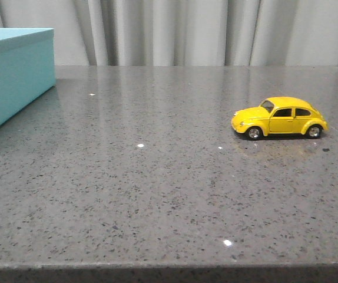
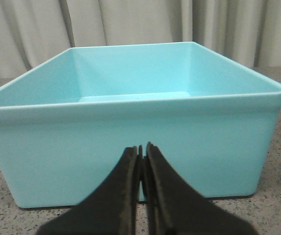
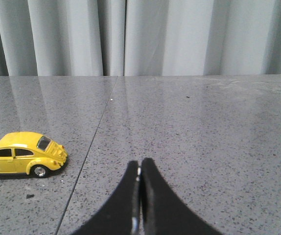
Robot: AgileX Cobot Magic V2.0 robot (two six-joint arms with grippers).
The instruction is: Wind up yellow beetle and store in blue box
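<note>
The yellow beetle (image 1: 279, 118) stands on its wheels at the right of the grey speckled table, nose pointing left. In the right wrist view the yellow beetle (image 3: 23, 154) sits off to one side of my right gripper (image 3: 140, 164), which is shut on nothing and hovers over bare tabletop. The blue box (image 1: 13, 73) stands at the table's far left, partly cut off in the front view. In the left wrist view the blue box (image 2: 130, 122) is open-topped and empty inside, and my left gripper (image 2: 142, 149) is shut just before its near wall. Neither arm shows in the front view.
A grey pleated curtain (image 1: 204, 32) hangs behind the table. The table's front edge (image 1: 169, 268) runs along the bottom of the front view. A thin seam (image 3: 89, 152) crosses the tabletop beside the car.
</note>
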